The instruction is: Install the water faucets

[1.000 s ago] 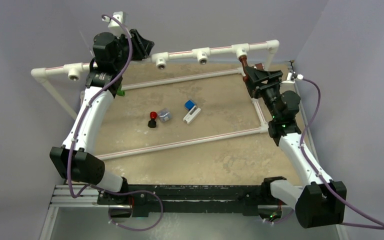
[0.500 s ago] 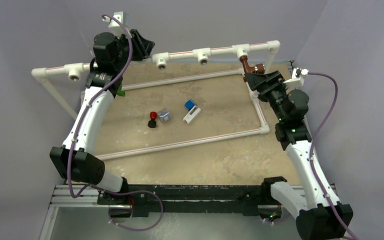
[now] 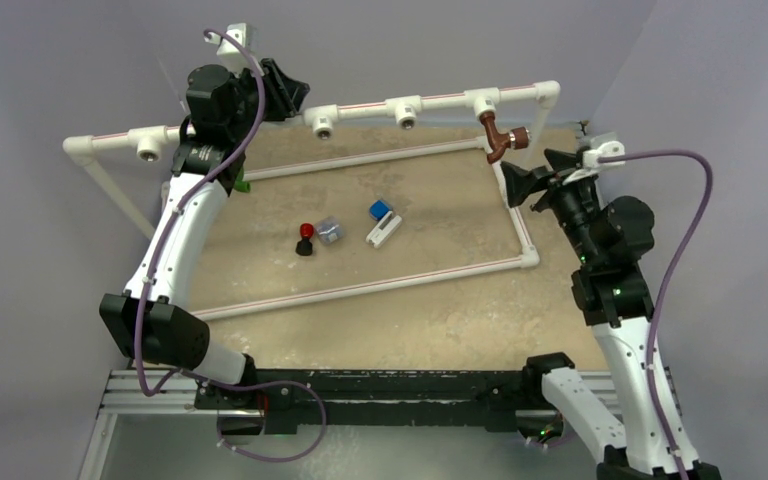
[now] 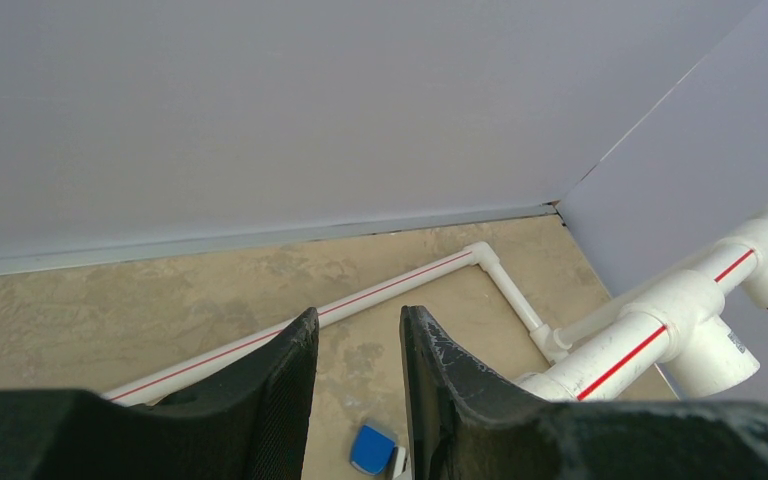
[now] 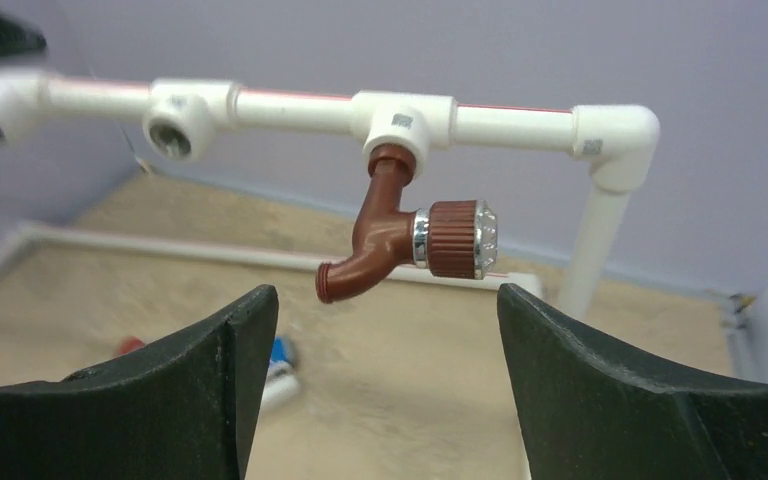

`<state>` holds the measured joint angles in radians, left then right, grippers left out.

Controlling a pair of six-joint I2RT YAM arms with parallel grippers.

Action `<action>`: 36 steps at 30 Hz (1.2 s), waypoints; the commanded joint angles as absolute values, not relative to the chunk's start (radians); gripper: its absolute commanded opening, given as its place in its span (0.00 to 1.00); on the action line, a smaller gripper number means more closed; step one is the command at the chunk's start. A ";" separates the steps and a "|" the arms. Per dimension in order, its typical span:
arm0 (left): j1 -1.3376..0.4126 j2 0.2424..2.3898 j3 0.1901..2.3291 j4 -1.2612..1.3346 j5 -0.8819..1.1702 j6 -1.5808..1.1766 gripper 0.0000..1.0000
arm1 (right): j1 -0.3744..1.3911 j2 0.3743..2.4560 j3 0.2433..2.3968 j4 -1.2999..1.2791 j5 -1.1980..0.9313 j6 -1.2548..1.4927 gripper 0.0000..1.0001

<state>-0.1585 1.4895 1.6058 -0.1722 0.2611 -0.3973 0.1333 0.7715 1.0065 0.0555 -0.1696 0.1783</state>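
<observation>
1. Tabletop (image 3: 440, 330), sandy tan, carries a low white pipe frame (image 3: 360, 287) lying flat on it.
2. Along the far edge you have a raised white pipe rail (image 3: 360, 105) with tee fittings; 3 of their sockets gape unfilled.
3. Your left gripper (image 3: 285, 92) sits high by the rail's left part, its fingers a narrow gap apart with nothing between them. That arm covers a stretch of the rail.
4. Your right gripper (image 3: 535, 172) hangs just short of the rail's right end, spread wide and holding nothing.
5. Mid-table and well apart from both grippers lie a blue-white block (image 3: 383, 222), a small grey block (image 3: 330, 231) and a red-and-black knob (image 3: 305, 238).
6. The reddish-brown faucet (image 3: 500, 138) is seated in the rightmost tee, stem up in the socket, spout slanting down, ribbed handle with a clear end cap sticking out sideways.
7. The green faucet (image 3: 245, 183) shows only as a sliver beside your left forearm; its pose cannot be told.
8. The right wrist view shows you the handle's silver ring and the faucet (image 5: 400, 240) framed between the 2 fingers, touching neither. The left wrist view catches just the faucet's edge.
</observation>
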 commanded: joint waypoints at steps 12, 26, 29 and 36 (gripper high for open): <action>-0.160 1.498 1.565 -0.283 0.284 -0.383 0.34 | 0.376 0.730 0.943 0.039 0.131 -0.927 0.84; -0.160 1.505 1.575 -0.287 0.291 -0.385 0.34 | 0.434 0.818 0.777 0.497 0.217 -1.538 0.90; -0.160 1.505 1.574 -0.288 0.292 -0.385 0.34 | 0.454 0.872 0.778 0.570 0.236 -1.601 0.91; -0.160 1.505 1.572 -0.287 0.296 -0.384 0.34 | 0.477 1.003 0.833 0.603 0.294 -1.626 0.91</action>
